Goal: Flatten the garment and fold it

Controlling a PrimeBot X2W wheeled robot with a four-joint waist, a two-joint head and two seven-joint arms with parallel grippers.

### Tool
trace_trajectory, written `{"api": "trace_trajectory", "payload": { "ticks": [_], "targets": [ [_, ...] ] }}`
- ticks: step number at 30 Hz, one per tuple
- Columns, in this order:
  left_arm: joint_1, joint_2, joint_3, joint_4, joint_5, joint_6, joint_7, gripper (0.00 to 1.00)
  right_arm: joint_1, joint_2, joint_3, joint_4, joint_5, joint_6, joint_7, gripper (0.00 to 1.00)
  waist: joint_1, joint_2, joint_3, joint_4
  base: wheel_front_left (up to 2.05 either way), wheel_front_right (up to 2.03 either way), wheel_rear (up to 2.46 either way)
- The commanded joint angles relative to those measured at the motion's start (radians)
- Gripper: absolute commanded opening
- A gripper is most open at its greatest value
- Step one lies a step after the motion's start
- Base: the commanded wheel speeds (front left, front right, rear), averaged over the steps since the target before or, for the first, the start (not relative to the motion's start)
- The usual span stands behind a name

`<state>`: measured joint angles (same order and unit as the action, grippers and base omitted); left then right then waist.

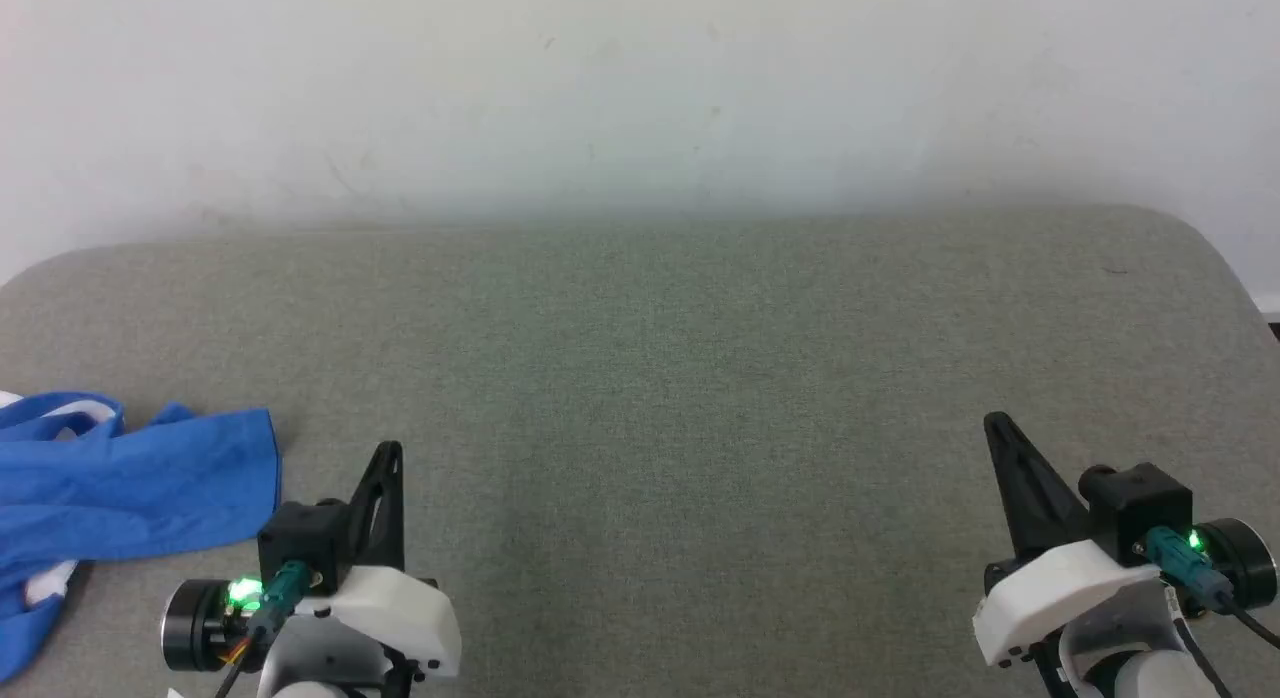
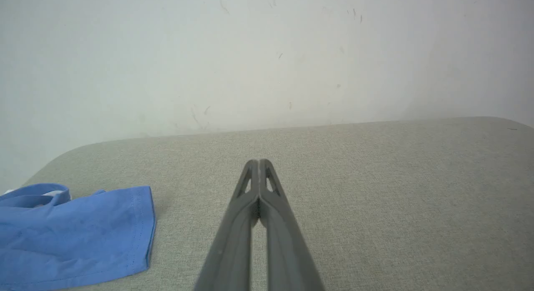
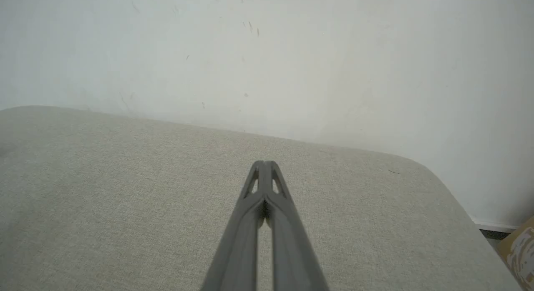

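Note:
The garment [image 1: 120, 488] lies crumpled at the left edge of the grey padded surface, mostly bright blue cloth with bits of white showing; part of it runs out of the head view. In the left wrist view the garment [image 2: 75, 237] sits at the lower left, its hemmed edge nearest the fingers. My left gripper [image 1: 390, 448] hovers just right of it, shut and empty, tips pressed together [image 2: 258, 161]. My right gripper [image 1: 995, 420] is far off at the lower right, also shut with nothing in it [image 3: 264, 162].
The grey fabric surface [image 1: 680, 378] stretches wide between the grippers, with rounded far corners. A white wall [image 1: 640, 88] stands right behind it. Past the surface's right edge a yellowish patterned object [image 3: 519, 249] shows low down.

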<state>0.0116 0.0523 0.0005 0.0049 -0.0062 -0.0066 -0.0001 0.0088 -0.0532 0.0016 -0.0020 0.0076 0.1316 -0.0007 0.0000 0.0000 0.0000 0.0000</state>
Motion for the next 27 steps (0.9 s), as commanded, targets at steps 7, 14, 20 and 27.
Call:
{"api": "trace_trajectory", "payload": {
  "ticks": [7, 14, 20, 27],
  "targets": [
    [-0.012, -0.002, 0.0, -0.005, 0.006, 0.007, 0.0, 0.0, -0.009, 0.003, -0.002, 0.002, -0.008, -0.001, 0.001, 0.0, 0.0, 0.0, 0.0, 0.0, 0.0, 0.0, 0.0],
    [-0.012, -0.002, 0.0, -0.005, 0.006, 0.007, 0.0, 0.0, -0.009, 0.003, -0.002, 0.002, -0.008, -0.001, 0.001, 0.0, 0.0, 0.0, 0.0, 0.0, 0.0, 0.0, 0.0],
    [-0.012, -0.002, 0.0, -0.005, 0.006, 0.007, 0.0, 0.0, -0.009, 0.003, -0.002, 0.002, -0.008, -0.001, 0.001, 0.0, 0.0, 0.0, 0.0, 0.0, 0.0, 0.0, 0.0],
    [-0.003, 0.0, -0.004, 0.008, -0.008, -0.003, -0.009, 1.0, 0.0, 0.0, -0.002, 0.003, 0.006, 0.0, -0.009, 1.0, 0.0, 0.0, 0.0, 0.0, 0.0, 0.0, 0.0]
  ]
}}
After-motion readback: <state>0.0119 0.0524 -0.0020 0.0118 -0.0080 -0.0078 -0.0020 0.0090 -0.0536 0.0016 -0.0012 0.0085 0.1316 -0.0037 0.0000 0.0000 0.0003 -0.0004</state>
